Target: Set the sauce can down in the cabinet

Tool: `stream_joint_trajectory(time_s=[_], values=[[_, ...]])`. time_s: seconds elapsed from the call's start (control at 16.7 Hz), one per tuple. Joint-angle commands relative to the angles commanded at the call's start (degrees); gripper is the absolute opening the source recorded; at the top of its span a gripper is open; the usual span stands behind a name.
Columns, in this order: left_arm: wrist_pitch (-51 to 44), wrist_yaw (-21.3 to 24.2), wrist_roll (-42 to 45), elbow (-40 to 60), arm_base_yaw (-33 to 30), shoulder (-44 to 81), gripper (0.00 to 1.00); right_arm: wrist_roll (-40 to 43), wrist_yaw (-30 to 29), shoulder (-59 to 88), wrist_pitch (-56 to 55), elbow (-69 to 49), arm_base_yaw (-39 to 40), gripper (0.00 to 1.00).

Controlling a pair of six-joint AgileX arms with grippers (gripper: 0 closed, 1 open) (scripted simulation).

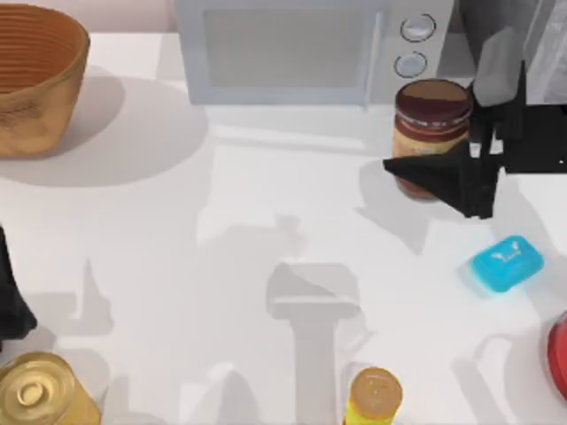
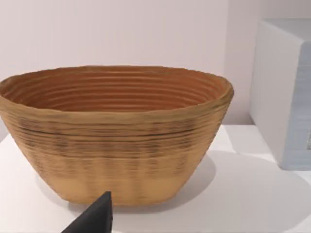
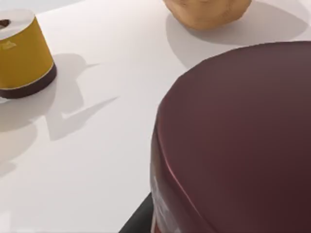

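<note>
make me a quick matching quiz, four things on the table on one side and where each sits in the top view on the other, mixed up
Things:
1. sauce can
2. woven basket
3. blue soap bar
4. gold tin can

Places:
A. bottom left corner
B. right side, below the right claw
C. top left corner
D. in front of the microwave knobs

Pairs: 1-D, 2-C, 3-B, 4-A
</note>
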State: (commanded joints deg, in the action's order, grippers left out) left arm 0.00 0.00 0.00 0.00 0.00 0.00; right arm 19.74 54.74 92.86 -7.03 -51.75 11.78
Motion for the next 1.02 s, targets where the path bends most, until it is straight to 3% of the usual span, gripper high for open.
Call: stream_joint_trajectory(time_s=[0.66, 1.02], values=[[0.00, 0.00, 0.00, 0.00, 0.00, 0.00, 1.00, -15.90, -35.50, -55.12, 6.14, 31.55, -9.54, 0.00], [0.00, 0.00, 0.00, 0.00, 0.00, 0.00, 1.00, -19.20, -49.75, -82.53, 6.76, 45.14, -11.66, 0.00]])
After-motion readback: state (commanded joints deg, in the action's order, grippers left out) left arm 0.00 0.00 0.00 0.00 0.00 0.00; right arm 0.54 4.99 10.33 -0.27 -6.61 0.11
